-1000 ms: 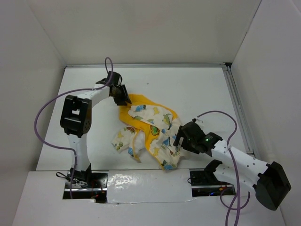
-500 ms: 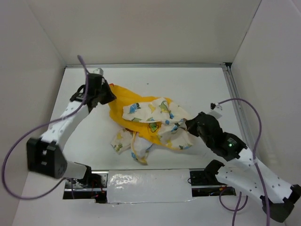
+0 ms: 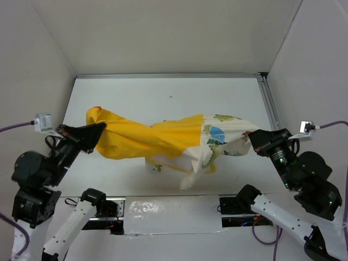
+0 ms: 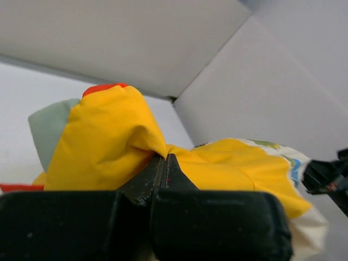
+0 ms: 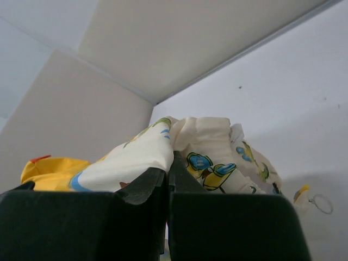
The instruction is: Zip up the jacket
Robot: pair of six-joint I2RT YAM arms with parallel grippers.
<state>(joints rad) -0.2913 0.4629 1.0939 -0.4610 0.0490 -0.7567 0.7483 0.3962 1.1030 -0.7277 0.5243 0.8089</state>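
The jacket [image 3: 174, 135] hangs stretched in the air between both arms, yellow at the left, cream with cartoon prints at the right. My left gripper [image 3: 99, 130] is shut on the yellow end; in the left wrist view its jaws pinch a fold of yellow cloth [image 4: 109, 147]. My right gripper [image 3: 253, 138] is shut on the printed cream end [image 5: 217, 157]. A sleeve or flap [image 3: 193, 173] droops below the middle, close over the white table [image 3: 163, 98]. A small zip pull ring [image 5: 322, 204] dangles at the right. The zipper's teeth do not show.
White walls close in the table on the left, back and right. A metal rail [image 3: 274, 119] runs along the right edge. Both arm bases [image 3: 98, 204] stand at the near edge, with purple cables looping at either side.
Both grippers closed on the jacket, lifted it off the table and pulled apart, left arm going left and near, right arm going right. The crumpled heap is now stretched out.
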